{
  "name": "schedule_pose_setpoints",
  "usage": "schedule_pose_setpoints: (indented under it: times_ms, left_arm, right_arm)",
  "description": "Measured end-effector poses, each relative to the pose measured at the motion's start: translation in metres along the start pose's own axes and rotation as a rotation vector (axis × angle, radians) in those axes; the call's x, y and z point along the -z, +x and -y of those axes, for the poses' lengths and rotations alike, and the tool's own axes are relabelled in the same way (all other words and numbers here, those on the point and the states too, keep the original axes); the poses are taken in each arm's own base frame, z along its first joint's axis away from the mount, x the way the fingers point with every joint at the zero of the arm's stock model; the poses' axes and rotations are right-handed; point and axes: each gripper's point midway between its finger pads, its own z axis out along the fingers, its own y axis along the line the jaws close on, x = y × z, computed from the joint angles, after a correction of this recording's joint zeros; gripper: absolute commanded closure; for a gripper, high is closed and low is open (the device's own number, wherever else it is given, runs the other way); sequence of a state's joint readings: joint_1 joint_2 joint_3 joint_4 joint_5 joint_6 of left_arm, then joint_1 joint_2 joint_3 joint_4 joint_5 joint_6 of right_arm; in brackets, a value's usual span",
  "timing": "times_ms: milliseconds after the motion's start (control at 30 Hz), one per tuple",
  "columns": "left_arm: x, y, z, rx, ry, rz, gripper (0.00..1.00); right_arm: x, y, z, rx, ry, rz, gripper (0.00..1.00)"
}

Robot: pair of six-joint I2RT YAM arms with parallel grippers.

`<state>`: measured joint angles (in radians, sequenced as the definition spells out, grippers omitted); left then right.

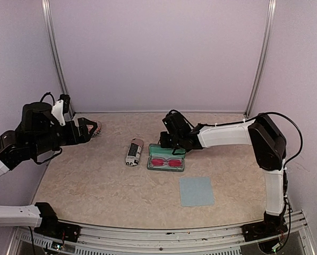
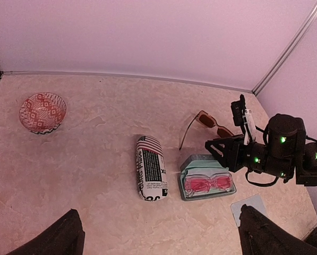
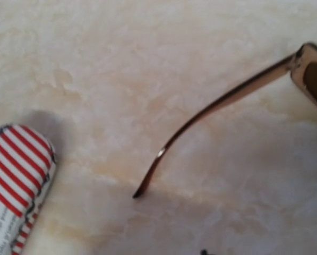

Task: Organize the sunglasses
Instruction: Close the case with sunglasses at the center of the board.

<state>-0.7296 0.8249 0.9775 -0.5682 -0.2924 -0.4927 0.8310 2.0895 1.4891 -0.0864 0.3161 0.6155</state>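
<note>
The pale-pink sunglasses (image 2: 207,183) lie folded in an open blue-grey case (image 2: 187,178), also seen from above as the pink pair (image 1: 166,162). The reddish-brown sunglasses (image 2: 208,123) lie unfolded on the table just behind the case; one thin temple (image 3: 211,111) and a frame corner (image 3: 312,74) show in the right wrist view. My right gripper (image 2: 224,151) hovers low at the case's back right edge, between the two pairs. Its own fingers are outside its wrist view, and whether it touches the lid is unclear. My left gripper (image 2: 161,236) hangs high at the far left, open and empty.
A striped red-and-white pouch (image 2: 151,168) lies left of the case. A red-patterned bowl (image 2: 42,112) stands at the back left, close to my left gripper (image 1: 89,129). A blue-grey cloth (image 1: 196,191) lies in front of the case. Walls enclose the back and sides.
</note>
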Motion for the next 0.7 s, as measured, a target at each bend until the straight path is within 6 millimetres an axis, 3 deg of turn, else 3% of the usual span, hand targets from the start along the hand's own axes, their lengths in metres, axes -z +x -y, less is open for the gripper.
schedule_pose_setpoints:
  times_ms: [467, 700]
  left_arm:
    - [0.006, 0.003, -0.004, 0.003, 0.002, 0.004, 0.01]
    - [0.008, 0.010, -0.008, 0.018, -0.003, -0.004, 0.01]
  right_arm:
    - [0.008, 0.015, -0.009, 0.042, 0.065, 0.052, 0.70]
    - [0.021, 0.031, -0.015, 0.044, 0.068, 0.074, 0.71]
